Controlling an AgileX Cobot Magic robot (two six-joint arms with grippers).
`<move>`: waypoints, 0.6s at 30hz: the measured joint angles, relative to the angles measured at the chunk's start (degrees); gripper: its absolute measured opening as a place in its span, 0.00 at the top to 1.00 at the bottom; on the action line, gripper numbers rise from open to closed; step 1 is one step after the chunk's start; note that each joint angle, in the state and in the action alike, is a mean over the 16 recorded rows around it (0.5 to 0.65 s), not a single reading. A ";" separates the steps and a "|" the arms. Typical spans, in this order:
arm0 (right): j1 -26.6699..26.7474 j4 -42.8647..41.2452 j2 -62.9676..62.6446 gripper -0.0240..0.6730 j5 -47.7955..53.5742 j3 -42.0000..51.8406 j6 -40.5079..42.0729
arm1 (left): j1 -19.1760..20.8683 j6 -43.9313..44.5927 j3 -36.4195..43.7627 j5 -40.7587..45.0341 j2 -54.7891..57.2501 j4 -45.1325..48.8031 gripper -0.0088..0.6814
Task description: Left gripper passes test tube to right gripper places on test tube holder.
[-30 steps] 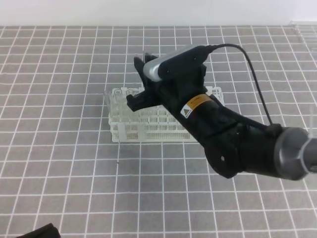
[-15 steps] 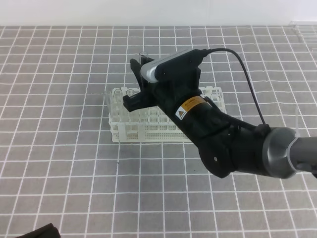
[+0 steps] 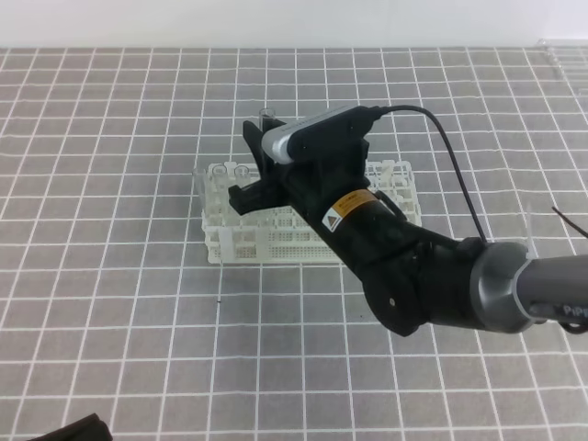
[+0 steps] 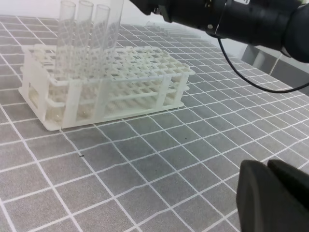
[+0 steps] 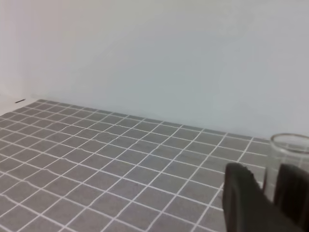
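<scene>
Exterior high view: above and in front, looking down at the gridded table (image 3: 110,303), wide.
Left wrist view: low over the table, near, facing the rack's long side at an angle; the right arm (image 4: 251,21) crosses the top.
Right wrist view: close behind the fingers (image 5: 246,203), level, facing the back wall (image 5: 145,53).
Shared: rack and right arm in exterior and left wrist views.

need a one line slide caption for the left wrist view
Three clear glass test tubes standing in a white plastic lattice rack on grey gridded matting, a black arm reaching overhead.
</scene>
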State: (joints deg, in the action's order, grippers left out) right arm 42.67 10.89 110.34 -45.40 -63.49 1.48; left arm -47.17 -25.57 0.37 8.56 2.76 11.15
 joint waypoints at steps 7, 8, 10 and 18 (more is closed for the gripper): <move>-0.45 0.12 0.63 0.83 -0.79 -0.11 -0.11 | -0.01 -0.02 0.08 -0.10 0.06 0.01 0.99; -0.51 0.14 0.71 0.83 -0.85 -0.18 -0.12 | -0.01 -0.01 0.04 -0.02 0.06 0.01 0.99; -0.62 0.17 0.86 0.83 -0.93 -0.34 -0.15 | 0.00 0.00 -0.04 0.14 0.00 -0.01 0.99; -0.81 0.23 1.50 0.83 -1.04 -1.12 -0.15 | -0.01 -0.01 0.04 0.35 0.06 0.01 0.99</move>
State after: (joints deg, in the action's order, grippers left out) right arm 41.85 11.12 111.84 -46.44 -64.60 1.33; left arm -47.18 -25.58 0.41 8.91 2.83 11.16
